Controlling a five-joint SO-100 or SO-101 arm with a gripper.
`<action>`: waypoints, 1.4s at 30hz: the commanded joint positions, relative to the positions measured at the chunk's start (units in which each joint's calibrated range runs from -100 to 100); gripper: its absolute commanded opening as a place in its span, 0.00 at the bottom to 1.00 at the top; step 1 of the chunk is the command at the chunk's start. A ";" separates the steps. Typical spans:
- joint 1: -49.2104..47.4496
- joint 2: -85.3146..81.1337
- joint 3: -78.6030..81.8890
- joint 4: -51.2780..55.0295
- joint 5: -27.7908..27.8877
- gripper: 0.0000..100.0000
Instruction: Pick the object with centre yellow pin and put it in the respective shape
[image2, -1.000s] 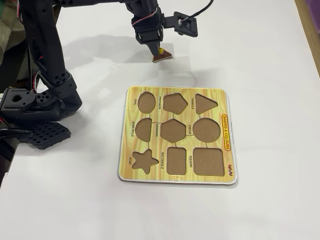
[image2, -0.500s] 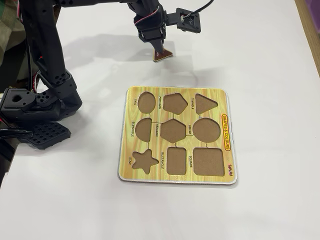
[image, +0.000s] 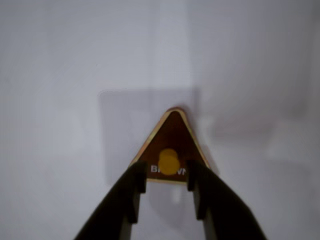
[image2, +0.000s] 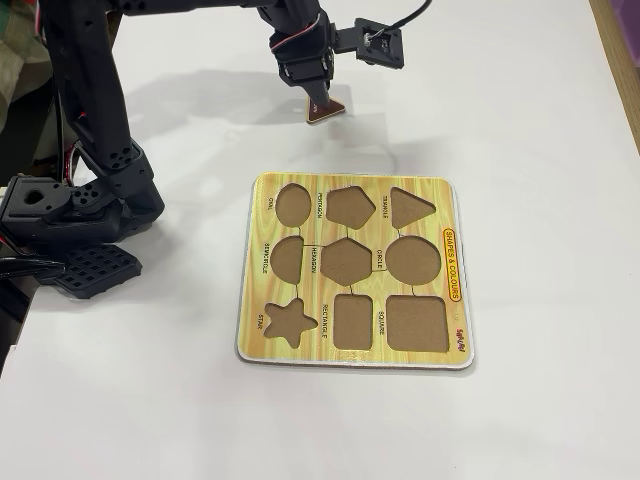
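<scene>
The brown triangle piece with a yellow centre pin lies on the white table, apex pointing away from me in the wrist view. My gripper is over its near edge with one black finger on each side of the pin. A small gap shows between the pin and each finger, so the jaws are open and not clamped. In the fixed view the gripper is at the piece, at the back of the table beyond the puzzle board. The board's triangle recess is empty at its back right.
The board's other recesses, such as the oval, the circle and the star, are all empty. The arm's black base stands at the left. A table edge runs at the far right.
</scene>
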 joint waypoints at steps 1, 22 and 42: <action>1.12 -0.81 -1.89 -0.76 0.18 0.10; 1.02 1.61 -2.97 -0.85 0.18 0.09; 0.92 1.45 -2.88 -0.85 0.18 0.04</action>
